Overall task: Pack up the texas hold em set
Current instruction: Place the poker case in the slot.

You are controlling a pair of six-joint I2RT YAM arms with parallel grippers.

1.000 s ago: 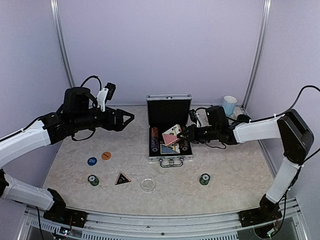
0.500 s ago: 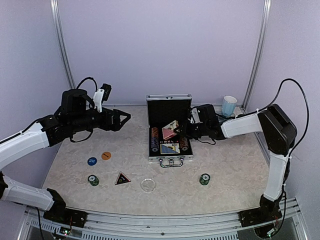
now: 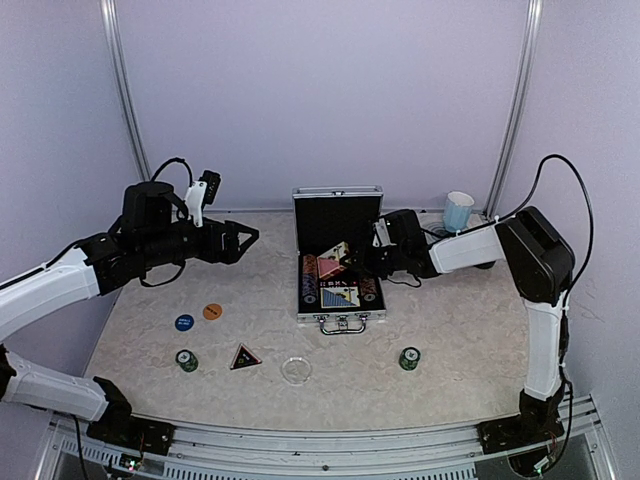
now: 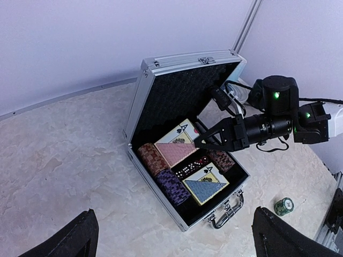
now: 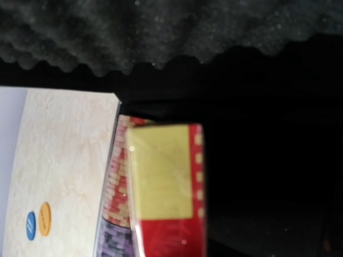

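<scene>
Left claw [image 3: 250,237] is hanging over the far-left table [image 3: 480,330] with its jaws wide apart, holding nothing. Near-left of the case, the loose pieces are lying well apart: blue disc [image 3: 184,323], orange disc [image 3: 212,312], a green chip stack [image 3: 187,361], black triangle [image 3: 246,357], then the clear disc [image 3: 295,370]. The case [image 3: 338,193] is standing open at centre, lid upright, with chip rows [image 4: 161,168] and a blue deck [image 4: 205,184] sitting inside. The right claw [image 3: 362,262] is reaching in from the right, clamped on the edge of the red deck [image 4: 177,147], which is tilting over its far slot rather than lying flat. A second green chip stack [image 3: 409,358] is waiting near-right. Likely risks: the tilted deck is liable to catch on the chip rows or slot wall and sit proud, blocking the lid, and the narrow edge pinch may let it twist free. An ace mark is showing on each deck; the writing on the blue disc and the triangle's mark are too small to read.
</scene>
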